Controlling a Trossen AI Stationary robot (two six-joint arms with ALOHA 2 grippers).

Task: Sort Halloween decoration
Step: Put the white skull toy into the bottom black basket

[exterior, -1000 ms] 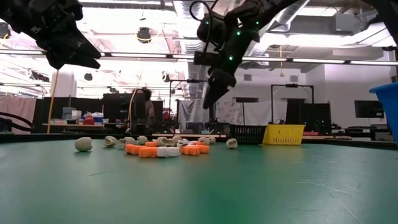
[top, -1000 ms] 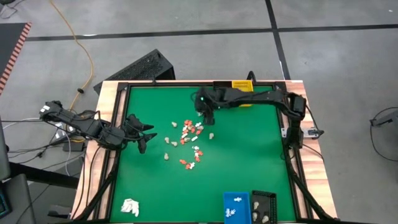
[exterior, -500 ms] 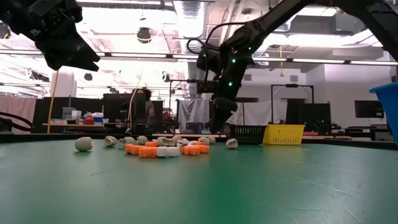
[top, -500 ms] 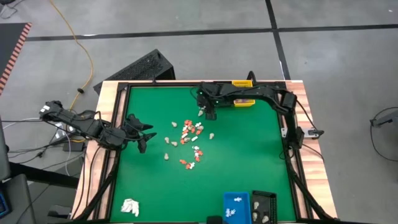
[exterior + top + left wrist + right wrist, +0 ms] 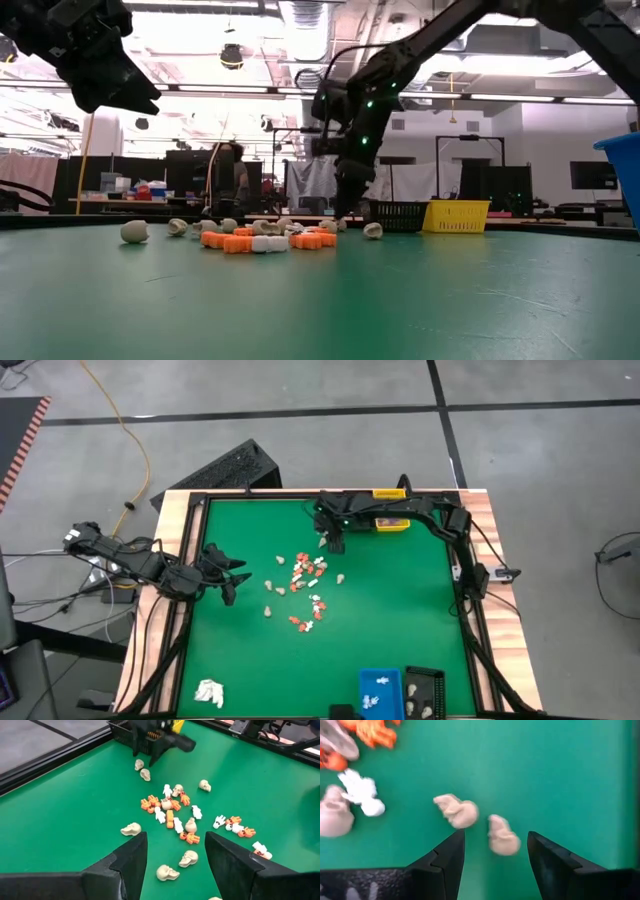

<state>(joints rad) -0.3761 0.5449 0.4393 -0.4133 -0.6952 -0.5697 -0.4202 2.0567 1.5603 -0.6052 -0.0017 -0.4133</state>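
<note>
Green felt covers the desk [image 5: 400,620], framed by a wooden rim, with a concrete floor around it. Two dark arms reach over it. The left pincer [image 5: 228,572] hangs open and empty at the left edge, just where it was a second ago. The right pincer [image 5: 334,542] has dropped low; it now stands with its jaws apart and nothing between them, poised over two cream skulls [image 5: 462,812] lying side by side just beyond the main scatter. A blue bin [image 5: 379,691] and a black bin [image 5: 423,693] wait at the near edge, each with a few pieces in it, and a yellow bin [image 5: 390,498] sits at the far edge. A white wad of cloth [image 5: 209,692] lies in the near left corner. Most of the Halloween decoration [image 5: 305,585], orange, white and cream figures, lies loose mid-desk, so sorting looks far from done; the descent suggests a skull is the next pick.
</note>
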